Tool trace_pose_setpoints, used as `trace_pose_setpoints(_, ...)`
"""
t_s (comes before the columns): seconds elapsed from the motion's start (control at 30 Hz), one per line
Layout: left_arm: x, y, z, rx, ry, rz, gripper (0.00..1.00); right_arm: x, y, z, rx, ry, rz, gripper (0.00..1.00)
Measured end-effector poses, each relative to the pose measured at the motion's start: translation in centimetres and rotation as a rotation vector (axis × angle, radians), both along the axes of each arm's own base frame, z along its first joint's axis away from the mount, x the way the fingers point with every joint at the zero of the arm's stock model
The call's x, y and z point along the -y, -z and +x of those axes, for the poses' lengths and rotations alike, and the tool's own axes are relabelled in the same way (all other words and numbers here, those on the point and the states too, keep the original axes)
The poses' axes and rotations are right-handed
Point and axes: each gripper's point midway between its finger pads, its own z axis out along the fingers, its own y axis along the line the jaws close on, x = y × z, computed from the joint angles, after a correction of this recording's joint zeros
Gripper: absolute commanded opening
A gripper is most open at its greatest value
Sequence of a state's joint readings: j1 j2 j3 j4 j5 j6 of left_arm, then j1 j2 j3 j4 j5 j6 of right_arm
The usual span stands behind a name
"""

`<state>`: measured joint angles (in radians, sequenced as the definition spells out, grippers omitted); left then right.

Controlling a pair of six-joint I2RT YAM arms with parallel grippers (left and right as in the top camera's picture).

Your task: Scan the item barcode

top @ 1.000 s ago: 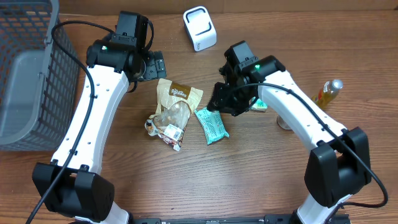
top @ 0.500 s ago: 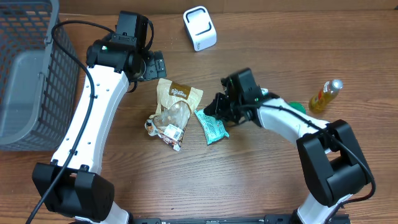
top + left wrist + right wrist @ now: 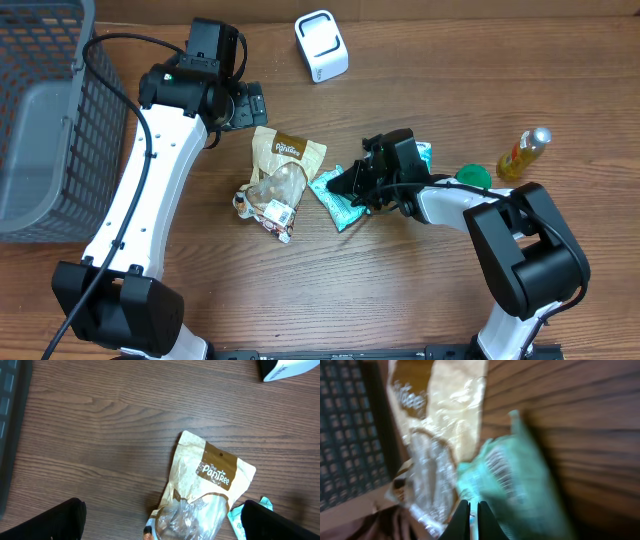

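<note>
The item, a teal snack packet [image 3: 336,197], lies on the wooden table right of a brown pouch. My right gripper [image 3: 353,184] lies low at the packet's right edge. In the right wrist view the packet [image 3: 506,477] is blurred, printed lines showing on it. The right gripper [image 3: 470,505] is shut on nothing, its tips against the packet. The white barcode scanner [image 3: 321,45] stands at the back centre. My left gripper [image 3: 246,104] hovers open above the pouch; in its own view the fingers [image 3: 47,521] stand wide apart with nothing between them.
A brown Pantree pouch [image 3: 285,160] with a clear window lies beside the packet. A grey mesh basket [image 3: 40,120] fills the left side. A second teal packet [image 3: 423,152], a green lid [image 3: 472,176] and a yellow bottle [image 3: 527,150] sit at the right.
My right arm has dropped low and swung toward the teal packet, and its gripper closed before it reached the packet. The left arm has not moved.
</note>
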<state>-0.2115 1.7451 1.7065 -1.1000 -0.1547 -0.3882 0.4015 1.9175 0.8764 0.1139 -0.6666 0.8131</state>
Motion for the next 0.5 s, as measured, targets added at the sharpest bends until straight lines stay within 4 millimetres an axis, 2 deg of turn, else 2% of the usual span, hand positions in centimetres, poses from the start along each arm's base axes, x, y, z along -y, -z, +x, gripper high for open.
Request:
trace_pose_setpoints(0.17,0.0,0.0,0.0,0.0,0.0,0.0,1.0,-1.2,-4.4,0.2,-0.017,-0.048,0.084,0.04)
trace_pose_setpoints(0.27,0.0,0.0,0.0,0.0,0.0,0.0,1.0,-1.2,-6.6,-0.7,-0.043,-0.061,0.096,0.04)
trace_pose_setpoints(0.33,0.0,0.0,0.0,0.0,0.0,0.0,1.0,-0.6,-6.3,-1.6,-0.1,-0.048,0.06,0.04)
trace_pose_setpoints(0.5,0.0,0.0,0.0,0.0,0.0,0.0,1.0,2.4,-1.8,-3.5,-0.225,0.053,-0.159,0.04)
